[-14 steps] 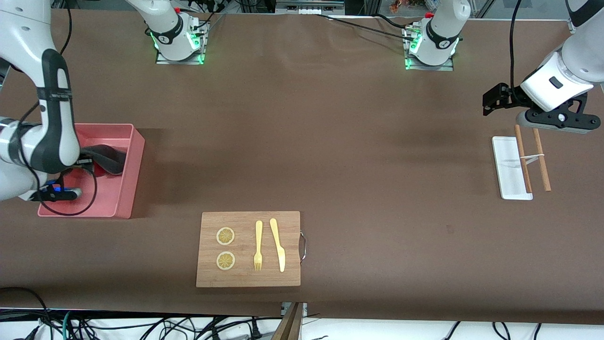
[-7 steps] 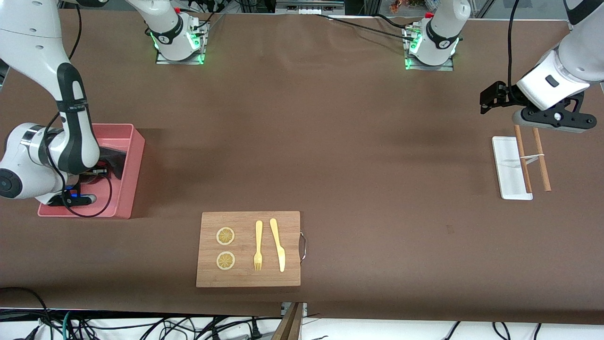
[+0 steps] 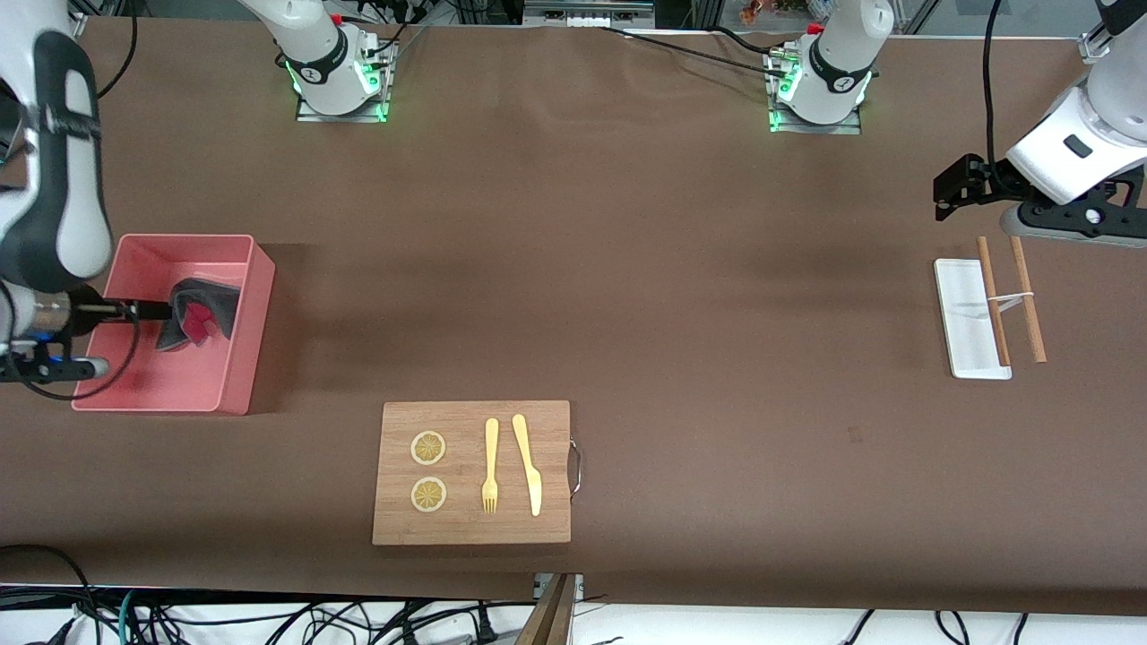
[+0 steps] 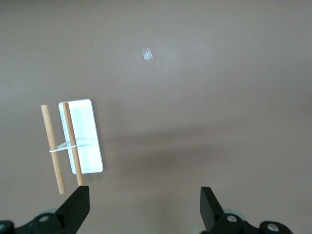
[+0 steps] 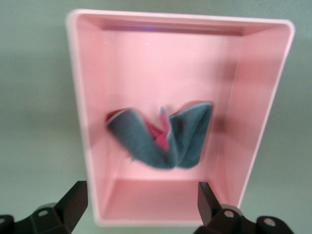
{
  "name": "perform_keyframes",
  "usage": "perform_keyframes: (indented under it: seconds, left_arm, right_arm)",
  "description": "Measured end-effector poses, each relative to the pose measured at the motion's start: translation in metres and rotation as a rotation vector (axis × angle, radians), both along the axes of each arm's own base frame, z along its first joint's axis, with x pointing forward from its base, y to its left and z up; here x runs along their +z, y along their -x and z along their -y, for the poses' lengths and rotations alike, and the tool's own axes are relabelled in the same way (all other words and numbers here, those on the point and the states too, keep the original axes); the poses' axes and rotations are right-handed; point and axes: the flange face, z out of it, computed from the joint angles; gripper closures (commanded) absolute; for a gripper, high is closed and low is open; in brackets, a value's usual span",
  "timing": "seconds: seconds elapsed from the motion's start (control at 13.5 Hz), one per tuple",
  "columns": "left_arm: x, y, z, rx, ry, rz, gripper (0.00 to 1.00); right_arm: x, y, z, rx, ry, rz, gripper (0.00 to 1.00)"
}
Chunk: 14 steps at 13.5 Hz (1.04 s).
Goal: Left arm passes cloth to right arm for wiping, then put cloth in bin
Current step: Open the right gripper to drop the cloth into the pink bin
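Note:
The dark grey cloth (image 3: 199,313) with its red-pink underside showing lies crumpled in the pink bin (image 3: 254,331) at the right arm's end of the table. In the right wrist view the cloth (image 5: 187,141) rests on the floor of the bin (image 5: 253,122). My right gripper (image 3: 125,311) hangs over the bin, open and empty (image 5: 141,197), apart from the cloth. My left gripper (image 3: 1066,222) hangs open and empty (image 4: 145,204) over the table at the left arm's end.
A wooden board (image 3: 556,421) with two lemon slices, a fork and a knife lies near the front camera. A narrow white tray (image 3: 963,313) with two tied wooden sticks (image 3: 1011,300) lies under the left gripper, also in the left wrist view (image 4: 87,141).
The right arm has lifted up out of the bin, leaving the cloth lying inside it. The left gripper has shifted a little toward its own end of the table.

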Motion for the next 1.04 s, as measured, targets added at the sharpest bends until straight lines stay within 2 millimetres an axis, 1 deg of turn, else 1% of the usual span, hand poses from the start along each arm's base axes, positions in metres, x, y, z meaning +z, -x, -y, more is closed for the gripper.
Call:
perform_keyframes:
  seconds: [0.15,0.3,0.37,0.44,0.52,0.59,0.74,0.81,1.04]
  left_arm:
    - [0.002,-0.002,-0.003,0.005,0.001,0.007,0.0]
    - [0.0,-0.003,-0.003,-0.017,0.002,0.001,0.0]
    - [-0.002,-0.004,-0.004,-0.047,0.004,-0.004,0.0]
    - [-0.003,-0.005,-0.005,-0.072,0.008,-0.006,0.0]
    - [-0.003,-0.005,-0.008,-0.085,0.017,-0.008,0.0]
    - [-0.003,-0.006,-0.009,-0.092,0.029,-0.008,0.0]
    - [-0.003,-0.006,-0.01,-0.095,0.039,-0.009,0.0]
    - [-0.003,-0.006,-0.009,-0.095,0.044,-0.009,0.0]
    - [-0.004,-0.006,-0.007,-0.094,0.062,-0.011,0.0]
  right_arm:
    - [0.055,0.005,-0.031,0.046,-0.029,0.037,0.0]
    - [0.103,0.014,-0.067,0.109,-0.053,0.1,0.0]
    - [0.123,0.02,-0.08,0.132,-0.06,0.127,0.0]
    - [0.14,0.025,-0.085,0.142,-0.062,0.152,0.0]
    - [0.155,0.031,-0.083,0.139,-0.061,0.178,0.0]
    - [0.17,0.037,-0.076,0.128,-0.059,0.202,0.0]
    - [0.193,0.049,-0.063,0.109,-0.055,0.238,0.0]
    - [0.199,0.054,-0.061,0.104,-0.057,0.237,0.0]
    - [0.206,0.066,-0.065,0.027,-0.052,0.198,0.0]
